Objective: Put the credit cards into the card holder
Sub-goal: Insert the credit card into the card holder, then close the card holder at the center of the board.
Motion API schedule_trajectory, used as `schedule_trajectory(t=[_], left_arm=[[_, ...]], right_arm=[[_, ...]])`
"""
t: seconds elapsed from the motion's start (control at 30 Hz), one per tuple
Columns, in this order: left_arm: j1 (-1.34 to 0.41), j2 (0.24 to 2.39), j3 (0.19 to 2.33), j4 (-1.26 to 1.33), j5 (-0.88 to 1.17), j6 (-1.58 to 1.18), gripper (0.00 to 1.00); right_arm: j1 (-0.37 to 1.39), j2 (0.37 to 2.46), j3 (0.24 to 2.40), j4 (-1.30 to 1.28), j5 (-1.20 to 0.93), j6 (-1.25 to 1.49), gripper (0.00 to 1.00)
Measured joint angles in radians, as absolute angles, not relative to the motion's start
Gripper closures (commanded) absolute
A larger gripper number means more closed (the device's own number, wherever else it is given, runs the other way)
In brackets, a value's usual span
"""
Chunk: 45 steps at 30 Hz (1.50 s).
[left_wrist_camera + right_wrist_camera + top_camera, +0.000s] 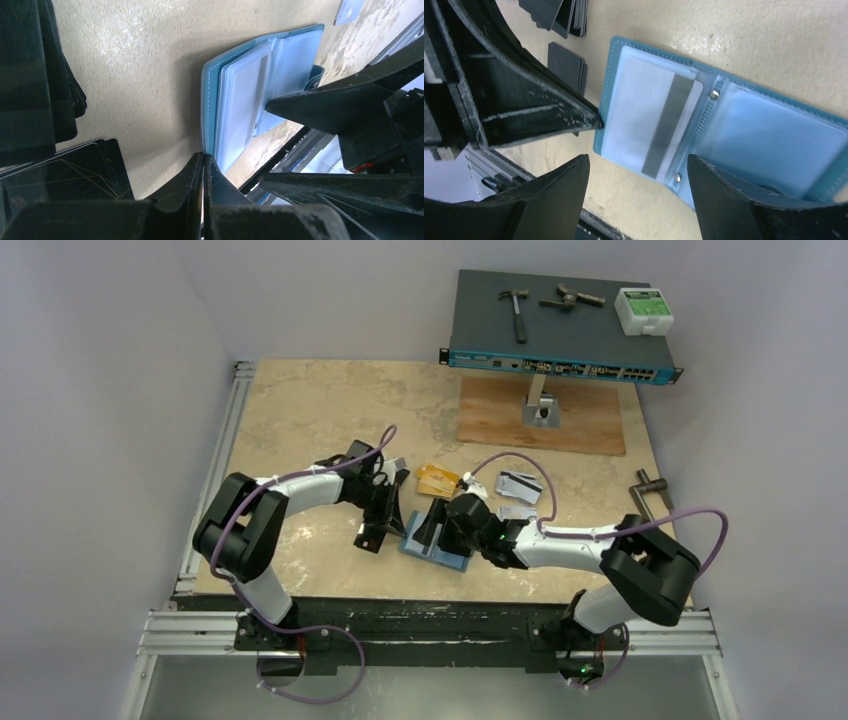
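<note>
- The teal card holder [744, 125] is lying open on the tabletop [300, 420], at its near middle, between the two grippers.
- A silver-white card [649, 115] with a grey stripe is sitting under the clear pocket of one leaf. Its corner is showing near the spine, so it is judged to be nearly seated, perhaps not fully.
- The left gripper [204, 164] is being held low at the outer edge of that leaf, its jaws pressed together with nothing seen between them (the tip appears to be touching the stitched rim).
- The right gripper [638, 165] is being held over the holder's near edge, its jaws spread wide and pinching nothing. In the left wrist view one of its fingers [330, 100] is seemingly resting on the inner pockets.
- The step in hand is judged to be the seating of this card while the holder is being kept flat and open.
- Other cards are waiting outside: black cards [568, 62] just beside the holder, with orange-gold cards [437, 478] and more silver-white cards [520, 483] farther back.
- The next move is calling for a loose card to be pinched by its thin edge, lined up with a pocket mouth and slid in flat, the holder being steadied by the other arm.
</note>
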<state>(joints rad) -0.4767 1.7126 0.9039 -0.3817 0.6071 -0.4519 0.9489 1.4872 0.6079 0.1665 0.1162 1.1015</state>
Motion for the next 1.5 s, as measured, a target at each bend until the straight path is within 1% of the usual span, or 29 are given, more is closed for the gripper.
schedule_trajectory(t=[0.2, 0.23, 0.4, 0.57, 0.7, 0.93, 1.13, 1.27, 1.5], left_arm=[[-0.460, 1.681, 0.904, -0.382, 0.609, -0.450, 1.00], [-0.459, 1.681, 0.904, -0.382, 0.609, -0.450, 1.00], [-0.459, 1.681, 0.904, -0.382, 0.609, -0.450, 1.00], [-0.459, 1.681, 0.904, -0.382, 0.609, -0.450, 1.00], [-0.458, 1.677, 0.904, -0.382, 0.610, -0.450, 1.00], [-0.458, 1.669, 0.904, -0.381, 0.614, -0.450, 1.00], [-0.458, 1.667, 0.904, -0.377, 0.617, -0.450, 1.00], [-0.458, 1.663, 0.904, -0.375, 0.617, -0.450, 1.00], [-0.455, 1.657, 0.904, -0.374, 0.617, -0.450, 1.00]], right_arm=[[0.949, 1.365, 0.661, -0.036, 0.113, 1.086, 0.25], [0.949, 1.362, 0.666, -0.047, 0.113, 1.084, 0.25], [0.957, 1.353, 0.750, -0.257, 0.190, 1.039, 0.26], [0.976, 1.419, 0.874, -0.488, 0.329, 1.003, 0.26], [1.002, 1.528, 0.957, -0.583, 0.415, 0.992, 0.27], [1.041, 1.676, 1.005, -0.669, 0.505, 0.991, 0.40], [1.045, 1.674, 1.008, -0.697, 0.550, 1.016, 0.60], [1.044, 1.672, 1.008, -0.703, 0.573, 1.036, 0.70], [1.044, 1.662, 1.005, -0.722, 0.601, 1.067, 0.76]])
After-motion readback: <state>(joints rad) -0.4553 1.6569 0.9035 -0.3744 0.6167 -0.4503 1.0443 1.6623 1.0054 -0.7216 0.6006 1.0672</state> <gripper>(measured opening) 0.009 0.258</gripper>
